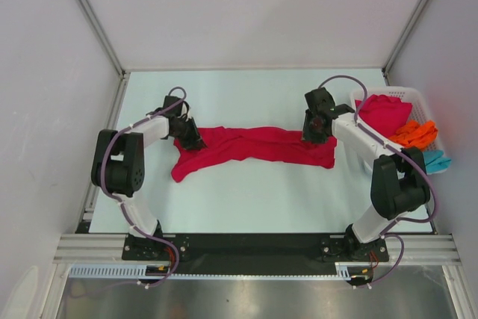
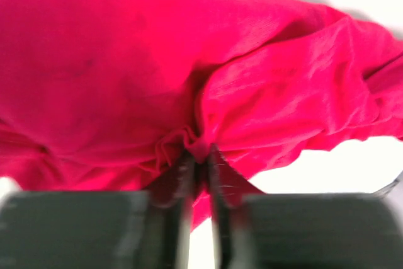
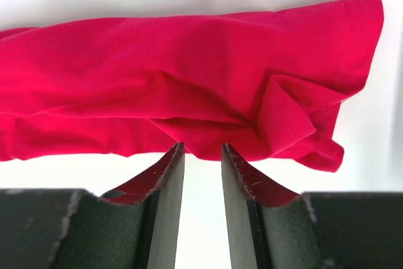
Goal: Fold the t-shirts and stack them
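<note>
A crimson t-shirt lies stretched in a long bunched band across the middle of the table. My left gripper is at its left end and is shut on a pinch of the crimson cloth, the fingers pressed together around the fold. My right gripper is at the shirt's right end. In the right wrist view its fingers stand apart with bare table between them, the tips just at the near edge of the crimson shirt.
A white slatted basket stands at the right edge, holding another crimson shirt, an orange shirt and a teal one. White walls and metal frame posts enclose the table.
</note>
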Available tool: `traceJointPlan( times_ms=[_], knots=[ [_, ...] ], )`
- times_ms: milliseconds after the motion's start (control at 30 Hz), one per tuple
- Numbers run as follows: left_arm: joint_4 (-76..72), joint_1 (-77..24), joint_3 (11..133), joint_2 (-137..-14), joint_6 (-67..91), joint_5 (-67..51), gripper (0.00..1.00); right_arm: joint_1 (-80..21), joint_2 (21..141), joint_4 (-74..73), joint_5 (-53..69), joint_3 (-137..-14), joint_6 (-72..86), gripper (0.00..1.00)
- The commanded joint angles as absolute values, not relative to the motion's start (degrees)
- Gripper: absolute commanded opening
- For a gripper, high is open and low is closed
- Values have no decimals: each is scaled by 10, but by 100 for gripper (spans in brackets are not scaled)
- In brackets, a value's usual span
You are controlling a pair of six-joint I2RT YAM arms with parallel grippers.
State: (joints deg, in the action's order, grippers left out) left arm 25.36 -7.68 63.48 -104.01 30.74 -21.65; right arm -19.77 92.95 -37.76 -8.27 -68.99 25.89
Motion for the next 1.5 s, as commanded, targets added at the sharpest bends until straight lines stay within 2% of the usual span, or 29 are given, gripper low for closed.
traceJointPlan(
  times_ms=[0,33,233,333,367,400,433,467,500,533,567,633,833,867,933,967,1033,1100,1467],
  knots=[
    [256,-90,645,-1020,305,-214,8,-196,908,-361,-79,-691,258,34],
    [264,-89,648,-1011,305,-210,0,-196,908,-361,-78,-690,257,34],
    [293,-90,680,-948,271,-176,0,-196,900,-357,-74,-684,258,33],
    [329,-89,714,-885,235,-80,1,-197,892,-359,-76,-684,257,33],
    [335,-88,727,-869,206,-63,10,-197,890,-359,-76,-682,258,33],
    [337,-85,728,-837,192,-43,54,-196,888,-357,-75,-680,256,33],
    [335,-71,717,-821,178,-44,72,-196,885,-356,-76,-679,256,33],
    [328,-58,707,-806,175,-59,69,-196,884,-353,-75,-675,255,33],
    [320,-39,694,-781,178,-91,41,-195,885,-352,-74,-670,255,33],
    [305,1,666,-769,201,-143,25,-196,885,-352,-74,-667,256,33],
    [297,35,651,-758,212,-166,1,-196,887,-350,-72,-665,256,33],
    [288,74,622,-725,212,-170,0,-197,889,-348,-69,-658,256,33],
    [310,79,621,-707,198,-141,0,-200,894,-342,-63,-656,258,33],
    [311,79,622,-713,199,-145,6,-201,895,-342,-64,-657,258,33],
    [314,79,627,-734,199,-158,31,-206,894,-344,-66,-657,259,33],
    [316,79,630,-741,200,-182,38,-205,892,-345,-67,-657,258,33],
    [308,79,629,-750,203,-195,38,-205,889,-346,-75,-656,256,33],
    [303,79,633,-752,204,-198,43,-201,888,-346,-76,-652,256,33],
    [313,107,624,-732,191,-192,45,-205,906,-343,-69,-666,257,33]
  ],
)
